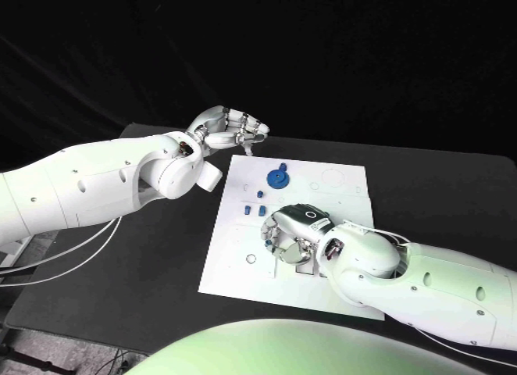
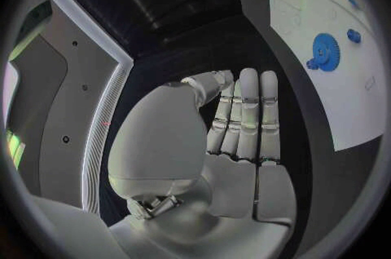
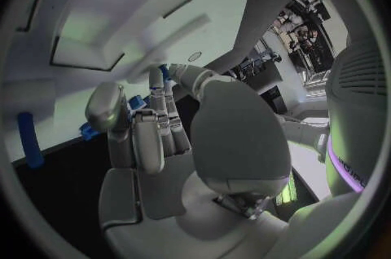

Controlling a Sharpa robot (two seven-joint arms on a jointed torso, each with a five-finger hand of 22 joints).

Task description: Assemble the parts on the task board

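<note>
The white task board (image 1: 326,234) lies mid-table. On it, toward its far edge, sits a blue gear (image 1: 278,177); small blue parts (image 1: 254,209) lie nearer its left edge. The left hand (image 1: 227,130) hovers beyond the board's far-left corner, fingers curled together, empty. The right hand (image 1: 294,233) rests over the board's centre, fingers bent downward; whether they grip anything cannot be told.

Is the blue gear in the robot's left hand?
No. The gear lies on the board, apart from the left hand.
</note>
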